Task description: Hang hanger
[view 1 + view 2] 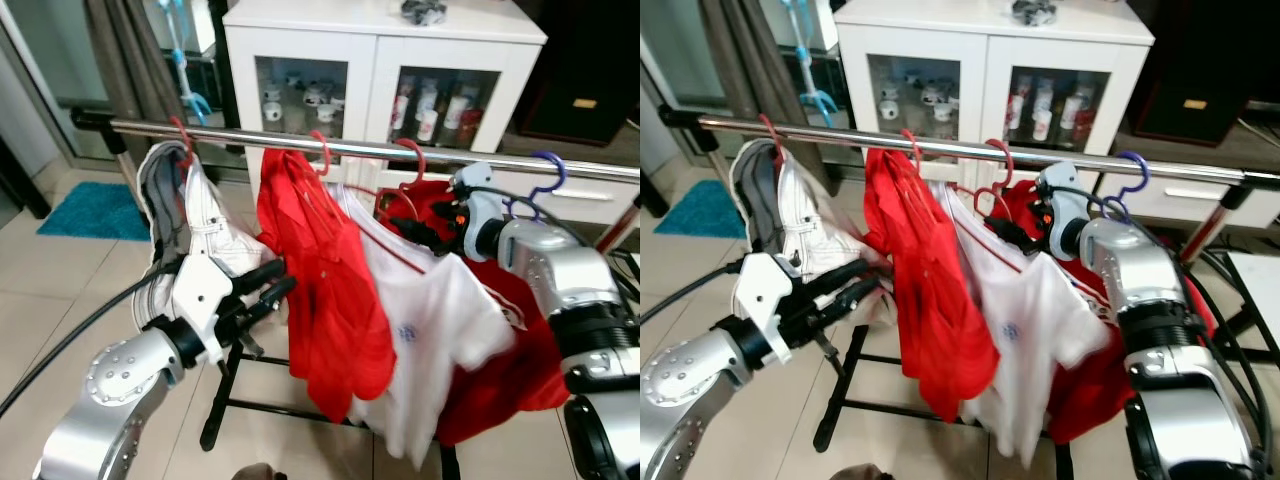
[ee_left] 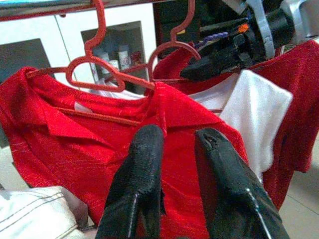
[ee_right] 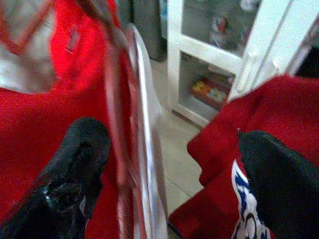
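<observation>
Cabinet (image 1: 380, 80) w/ bottles (image 1: 430, 110), rail (image 1: 400, 150) w/ shirts (image 1: 330, 300)

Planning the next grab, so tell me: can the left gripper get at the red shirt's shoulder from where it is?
Probably yes: the left gripper is open, pointing at the red shirt close ahead, with nothing between them.

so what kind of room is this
Probably a living or laundry corner of a home: a clothes rail hung with shirts, a white glass-door cabinet of bottles and figurines behind it, a tiled floor and a teal mat.
</observation>
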`<state>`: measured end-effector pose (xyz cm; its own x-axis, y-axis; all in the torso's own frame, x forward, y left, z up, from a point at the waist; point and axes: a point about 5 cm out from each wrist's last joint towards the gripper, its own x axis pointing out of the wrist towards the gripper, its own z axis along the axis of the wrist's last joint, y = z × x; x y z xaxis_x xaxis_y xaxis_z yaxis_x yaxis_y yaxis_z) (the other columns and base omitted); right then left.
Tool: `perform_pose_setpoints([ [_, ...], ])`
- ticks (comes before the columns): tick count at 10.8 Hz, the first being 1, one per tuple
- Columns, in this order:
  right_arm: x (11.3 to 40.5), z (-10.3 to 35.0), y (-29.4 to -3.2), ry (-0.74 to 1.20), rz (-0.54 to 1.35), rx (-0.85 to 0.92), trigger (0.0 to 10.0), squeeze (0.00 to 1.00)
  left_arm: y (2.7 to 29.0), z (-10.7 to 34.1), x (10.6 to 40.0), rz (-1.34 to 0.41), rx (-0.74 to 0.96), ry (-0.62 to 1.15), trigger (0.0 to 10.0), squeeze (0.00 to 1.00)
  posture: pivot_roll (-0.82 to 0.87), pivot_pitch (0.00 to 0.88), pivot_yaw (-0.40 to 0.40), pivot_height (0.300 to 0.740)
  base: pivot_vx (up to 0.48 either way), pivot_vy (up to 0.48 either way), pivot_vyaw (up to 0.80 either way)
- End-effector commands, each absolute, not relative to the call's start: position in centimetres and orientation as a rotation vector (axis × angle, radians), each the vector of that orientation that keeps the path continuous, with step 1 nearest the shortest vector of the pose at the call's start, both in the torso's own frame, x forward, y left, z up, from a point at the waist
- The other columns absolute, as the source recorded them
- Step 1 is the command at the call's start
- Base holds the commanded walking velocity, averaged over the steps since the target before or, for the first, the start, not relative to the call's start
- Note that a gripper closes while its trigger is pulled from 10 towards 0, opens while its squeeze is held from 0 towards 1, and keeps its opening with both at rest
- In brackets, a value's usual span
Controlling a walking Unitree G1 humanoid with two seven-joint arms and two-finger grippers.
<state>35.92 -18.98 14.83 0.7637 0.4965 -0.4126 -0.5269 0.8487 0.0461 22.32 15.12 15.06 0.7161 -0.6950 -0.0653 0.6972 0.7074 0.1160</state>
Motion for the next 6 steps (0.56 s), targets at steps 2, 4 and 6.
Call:
perform_pose_setpoints([
  [2,36.36,15.88,-19.25,0.398,0.553,-0.078,0.0,0.00,15.14,14.82,22.23,-0.777,0.141,0.027,10.0,0.00,0.08,0.000,0.009,0.740,0.000,0.000,0.00],
  [4,36.37,16.14,-19.28,0.394,0.605,-0.020,0.0,0.00,15.00,14.60,22.26,-0.781,0.140,0.029,10.0,0.00,0.07,0.000,0.004,0.740,0.000,0.000,0.00],
  [6,36.32,15.79,-19.32,0.412,0.615,-0.027,0.0,0.00,14.94,14.47,22.34,-0.784,0.142,0.029,10.0,0.00,0.07,0.000,0.002,0.740,0.000,0.000,0.00],
])
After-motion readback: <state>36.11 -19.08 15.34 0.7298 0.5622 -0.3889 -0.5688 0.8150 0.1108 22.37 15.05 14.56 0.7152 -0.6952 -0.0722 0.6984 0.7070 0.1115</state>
